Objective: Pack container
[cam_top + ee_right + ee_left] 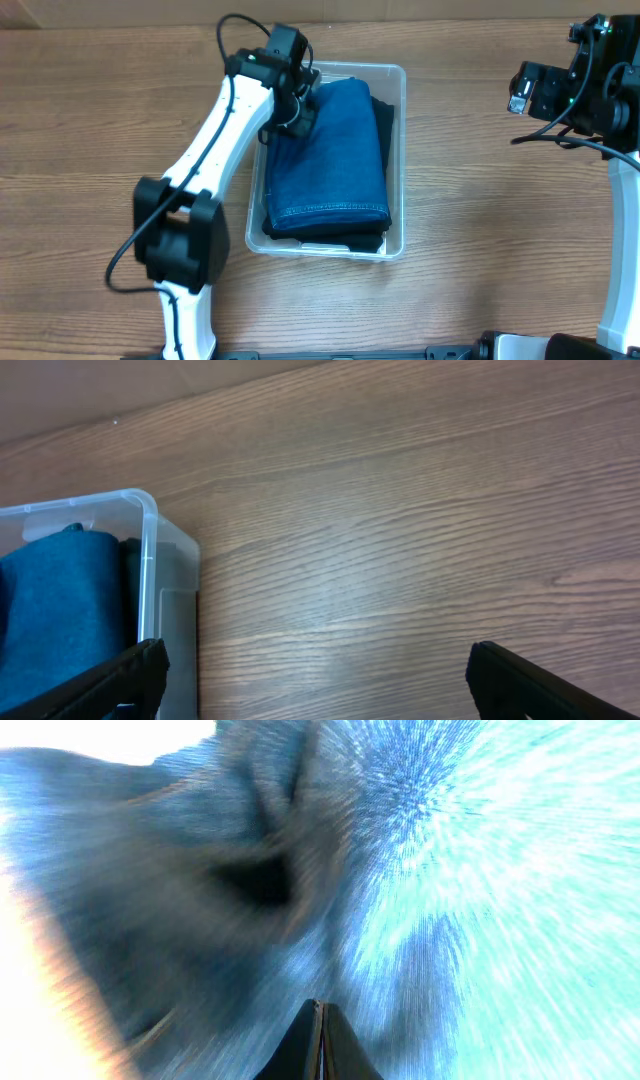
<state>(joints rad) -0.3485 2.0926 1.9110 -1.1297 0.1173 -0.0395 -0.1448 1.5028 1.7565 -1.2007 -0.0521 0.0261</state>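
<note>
The container (400,160) is a clear plastic bin in the middle of the table. Folded blue jeans (335,160) lie in it on top of a dark garment (385,115). My left gripper (295,110) is shut and presses down on the far left corner of the jeans. In the left wrist view its fingertips (321,1020) are together against blurred blue denim (420,870). My right gripper (525,90) is open and empty, held above the table to the right of the container. The right wrist view shows its fingers wide apart (315,680) beside the container's corner (150,530).
The wooden table (480,220) spreads on all sides of the container. The left arm (215,140) reaches from the front left up to the bin. The right arm's base (460,350) stands at the front edge.
</note>
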